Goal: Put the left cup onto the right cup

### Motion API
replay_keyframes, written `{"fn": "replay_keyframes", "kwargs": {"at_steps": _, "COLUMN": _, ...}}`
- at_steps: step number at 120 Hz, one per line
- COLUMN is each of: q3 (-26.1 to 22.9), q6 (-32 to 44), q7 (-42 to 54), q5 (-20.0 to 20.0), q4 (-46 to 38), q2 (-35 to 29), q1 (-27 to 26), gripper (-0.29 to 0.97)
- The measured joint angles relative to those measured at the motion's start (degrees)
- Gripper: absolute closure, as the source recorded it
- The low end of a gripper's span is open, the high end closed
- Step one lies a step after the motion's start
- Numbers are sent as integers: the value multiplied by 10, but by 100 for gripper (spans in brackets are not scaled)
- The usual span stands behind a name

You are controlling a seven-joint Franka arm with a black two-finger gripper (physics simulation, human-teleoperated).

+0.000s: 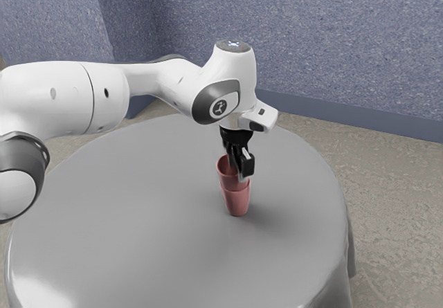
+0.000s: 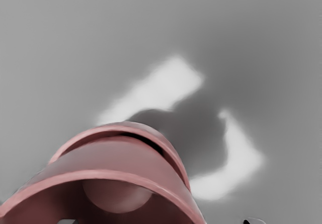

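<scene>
- The lower cup (image 1: 239, 203) is pink and stands upright on the round grey table (image 1: 138, 218). It is a little toward the exterior view's right of the tabletop's middle.
- The upper cup (image 1: 225, 173), also pink, is nested in the lower cup. Its base is sunk inside, and its rim and upper wall rise above the lower cup's rim.
- The upper cup leans slightly toward the exterior view's left over the lower cup rather than sitting quite straight.
- The gripper (image 1: 242, 171) hangs straight above the lower cup, pointing down. Its black fingers sit well apart at the upper cup's rim on the side toward the exterior view's right.
- The fingers appear to straddle that wall, one inside and one outside, and to be open around it.
- The white arm (image 1: 138, 86) comes in from the exterior view's left, well above the lower cup, and bends down at the wrist over it.
- In the wrist view the upper cup (image 2: 115, 163) lies just under the hand, with its open mouth and rounded inner bottom showing.
- Beyond the lower cup, the grey tabletop (image 2: 75, 43) carries a dark shadow (image 2: 201, 128) with two bright patches beside it.
- A blue wall (image 1: 332, 31) and a speckled floor (image 1: 394, 183) lie behind the lower cup.
</scene>
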Motion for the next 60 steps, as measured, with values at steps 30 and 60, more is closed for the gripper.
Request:
{"fn": "replay_keyframes", "kwargs": {"at_steps": 30, "q3": 0, "q6": -1, "q7": 2, "q5": 0, "q4": 2, "q2": -2, "q1": 0, "gripper": 8}}
{"fn": "replay_keyframes", "kwargs": {"at_steps": 60, "q3": -3, "q6": -8, "q7": 3, "q5": 1, "q4": 14, "q2": -13, "q1": -1, "gripper": 4}}
